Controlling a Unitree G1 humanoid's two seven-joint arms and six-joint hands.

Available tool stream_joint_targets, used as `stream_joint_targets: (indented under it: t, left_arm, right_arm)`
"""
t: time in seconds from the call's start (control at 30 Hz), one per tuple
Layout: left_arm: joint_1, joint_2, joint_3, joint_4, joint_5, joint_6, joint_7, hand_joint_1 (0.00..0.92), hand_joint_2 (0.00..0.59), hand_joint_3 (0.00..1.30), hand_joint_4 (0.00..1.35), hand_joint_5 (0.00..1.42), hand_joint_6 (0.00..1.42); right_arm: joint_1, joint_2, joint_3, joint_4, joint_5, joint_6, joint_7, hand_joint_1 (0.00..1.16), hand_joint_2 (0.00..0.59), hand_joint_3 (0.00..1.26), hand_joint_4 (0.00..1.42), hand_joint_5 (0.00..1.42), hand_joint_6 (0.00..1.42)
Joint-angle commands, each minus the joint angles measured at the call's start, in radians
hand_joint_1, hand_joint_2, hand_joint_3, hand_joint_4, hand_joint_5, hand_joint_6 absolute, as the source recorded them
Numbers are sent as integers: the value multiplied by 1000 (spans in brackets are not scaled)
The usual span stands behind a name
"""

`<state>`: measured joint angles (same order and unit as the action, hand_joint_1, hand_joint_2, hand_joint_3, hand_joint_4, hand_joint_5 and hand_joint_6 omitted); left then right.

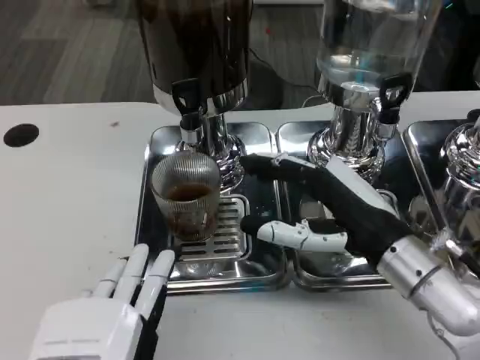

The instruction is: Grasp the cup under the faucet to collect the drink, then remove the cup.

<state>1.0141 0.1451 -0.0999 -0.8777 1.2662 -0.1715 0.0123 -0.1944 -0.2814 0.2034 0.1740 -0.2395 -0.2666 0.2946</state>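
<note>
Ribbed glass cup waiting under the dark dispenser's faucet, part-filled.

On the white counter (67, 195), the dark drink dispenser (196, 52) stands upper centre over a steel drip tray (154, 247). The right hand (330, 206), fingers (289, 232) spread and empty, sits just right of the ribbed glass cup (187, 196). The left hand (112, 307) rests open, lower left. The cup looks rigid, breakable and slick; grip its ribbed mid-wall and keep it upright.

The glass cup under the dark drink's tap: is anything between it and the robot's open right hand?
Nothing visible. The right hand is open just right of the ribbed glass cup, with only bare tray and drip grate in the gap.
</note>
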Motion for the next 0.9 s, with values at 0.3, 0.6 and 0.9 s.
stream_joint_targets:
  t: [0.3, 0.6, 0.9]
  left_arm:
    - [53, -12, -14, -41, 8, -18, 9, 0, 52, 94, 0, 94, 301]
    - [86, -10, 26, -57, -25, -31, 25, 0, 55, 86, 0, 92, 302]
    - [71, 1, 97, -35, -81, -30, 7, 0, 58, 84, 0, 91, 303]
  right_arm:
    - [-67, 75, 13, 64, -39, 31, -89, 424, 59, 144, 111, 119, 27]
    - [-100, 145, 26, 119, -80, 62, -170, 436, 29, 124, 132, 121, 8]
    - [-129, 203, 56, 240, -101, 35, -249, 445, 29, 129, 132, 121, 8]
